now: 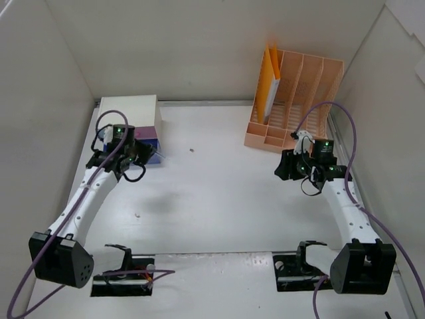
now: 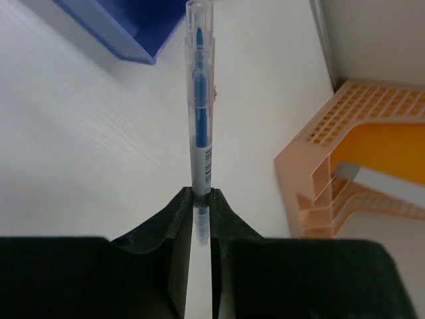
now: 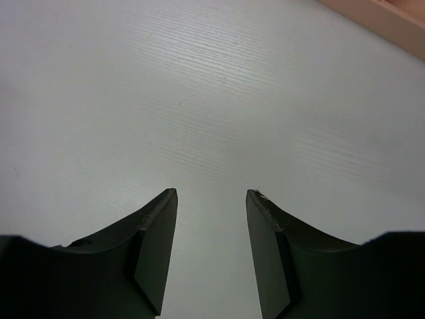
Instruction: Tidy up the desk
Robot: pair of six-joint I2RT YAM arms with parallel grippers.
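The desk (image 1: pixel 219 193) is a large white tabletop walled by white panels. My left gripper (image 1: pixel 147 157) hovers at its back left, just in front of the small drawer box (image 1: pixel 129 111). It is shut on a clear pen with blue ink (image 2: pixel 201 100), which sticks straight out past the fingertips (image 2: pixel 201 193). The pen's capped end lies close to the open blue drawer (image 2: pixel 113 26). My right gripper (image 1: pixel 284 166) hangs over bare desk in front of the peach file rack (image 1: pixel 299 93). In the right wrist view it (image 3: pixel 211 193) stands open with nothing between its fingers.
An orange folder (image 1: pixel 269 83) stands in the file rack's left slot, and the rack (image 2: pixel 352 153) also shows at the right of the left wrist view. Two tiny specks (image 1: pixel 191 150) (image 1: pixel 137 214) lie on the desk. Both arm bases sit at the near edge.
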